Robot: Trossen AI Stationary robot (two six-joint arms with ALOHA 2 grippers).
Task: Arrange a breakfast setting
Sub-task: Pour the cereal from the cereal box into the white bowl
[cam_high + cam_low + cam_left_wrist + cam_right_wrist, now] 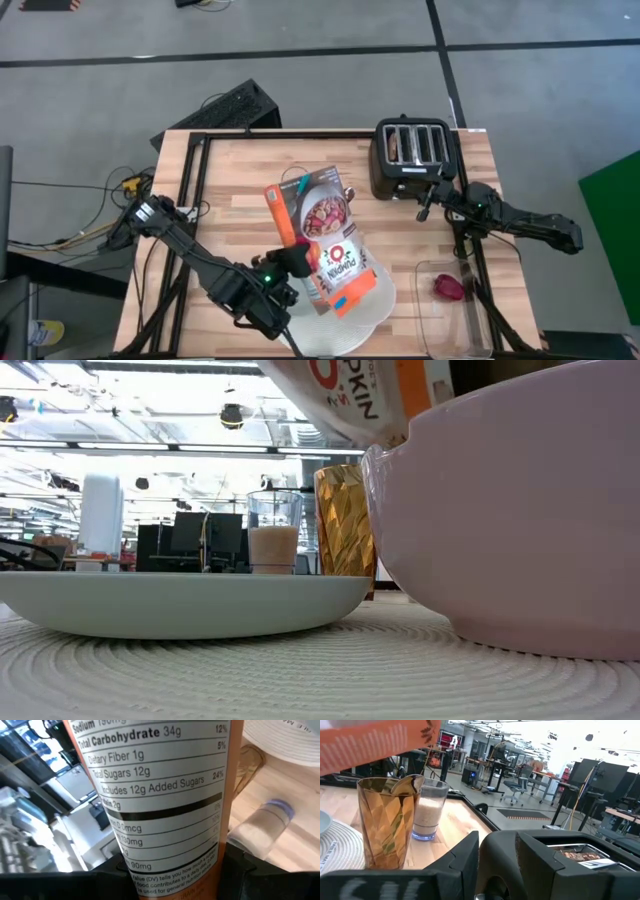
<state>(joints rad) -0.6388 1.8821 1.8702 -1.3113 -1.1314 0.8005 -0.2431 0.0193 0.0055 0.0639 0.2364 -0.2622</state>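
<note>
My left gripper (292,262) is shut on an orange cereal box (325,235), held tilted above the round white woven placemat (350,325). On the mat stand a pale pink bowl (520,510) and a pale plate (180,605). The box's lower end (350,395) hangs just over the bowl's rim. A metal spoon (407,784) stands in an amber glass (385,820). Toast (575,854) sits in the black toaster (415,155). A dark red fruit (448,287) lies in a clear tray. My right gripper (430,200) waits beside the toaster. My left gripper pinches the cereal box between its two fingers (250,880), one on each broad face, with the narrow nutrition panel (170,845) facing the wrist. It comes from the table's near-left side, slanting slightly down. The box is lifted clear and tilted over the bowl.
A clear glass of white liquid (273,530) stands beside the amber glass (345,525), behind the plate. The clear tray (455,300) lies at the near right. The toaster fills the far right corner. Bare wood shows at the far left (230,170).
</note>
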